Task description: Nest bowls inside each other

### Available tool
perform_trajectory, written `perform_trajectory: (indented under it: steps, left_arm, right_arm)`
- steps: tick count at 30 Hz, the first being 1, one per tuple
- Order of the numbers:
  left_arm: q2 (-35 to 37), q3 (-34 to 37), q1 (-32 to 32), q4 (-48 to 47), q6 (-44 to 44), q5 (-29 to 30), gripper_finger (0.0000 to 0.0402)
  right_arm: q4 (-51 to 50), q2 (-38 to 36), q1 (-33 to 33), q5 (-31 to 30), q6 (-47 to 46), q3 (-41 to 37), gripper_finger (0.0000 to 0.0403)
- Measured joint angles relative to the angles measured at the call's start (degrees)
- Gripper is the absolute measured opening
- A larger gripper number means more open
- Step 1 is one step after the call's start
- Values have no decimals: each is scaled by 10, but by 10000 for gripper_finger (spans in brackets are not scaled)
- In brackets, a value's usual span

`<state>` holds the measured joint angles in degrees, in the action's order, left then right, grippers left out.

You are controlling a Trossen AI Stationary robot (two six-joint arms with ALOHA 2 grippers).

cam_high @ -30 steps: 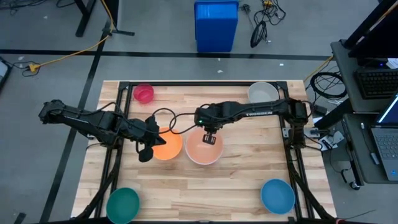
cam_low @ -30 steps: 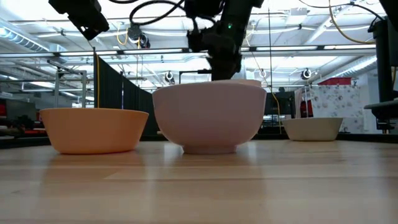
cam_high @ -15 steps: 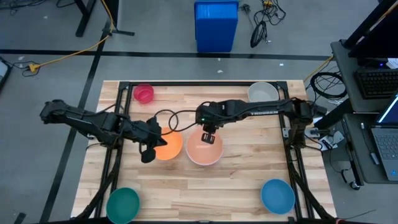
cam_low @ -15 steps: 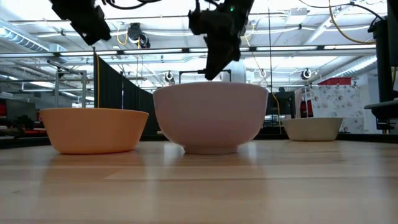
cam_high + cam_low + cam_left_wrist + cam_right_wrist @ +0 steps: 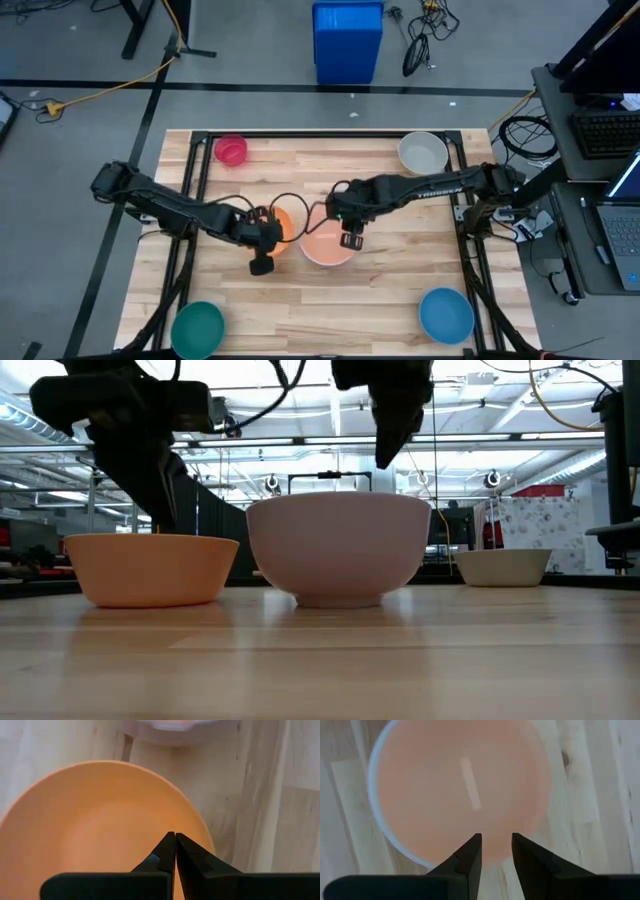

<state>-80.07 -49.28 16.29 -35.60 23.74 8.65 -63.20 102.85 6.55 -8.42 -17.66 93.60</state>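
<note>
While my right gripper (image 5: 496,851) hovers above the pale peach bowl (image 5: 326,246), fingers parted and empty, my left gripper (image 5: 175,851) hangs pinched shut over the orange bowl (image 5: 95,827), seemingly clear of it.

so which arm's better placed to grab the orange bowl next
The left, most likely. The left gripper hangs shut over the orange bowl, as its wrist view shows. The right gripper, fingers parted and empty, hangs over the peach bowl.
</note>
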Motion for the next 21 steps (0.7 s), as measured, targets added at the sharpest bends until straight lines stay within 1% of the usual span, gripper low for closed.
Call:
perform_trajectory:
  steps: [3,8,11,13,16,21]
  left_arm:
    - [-1,-2,0,0,0,-4,0]
    - [18,-20,12,9,10,-54,0]
    - [20,-23,27,10,16,-58,0]
    - [13,-22,40,10,27,-56,4]
    - [-1,-22,58,12,46,-44,32]
    - [-10,-21,62,-16,93,44,117]
  right_arm:
    - [0,0,17,-22,-8,0,93]
    - [-1,0,31,-25,-15,0,94]
    - [-1,0,34,-28,-22,0,94]
    - [-5,0,37,-43,-29,0,94]
    - [-6,0,39,-55,-29,0,94]
    - [-6,0,45,-54,-27,0,94]
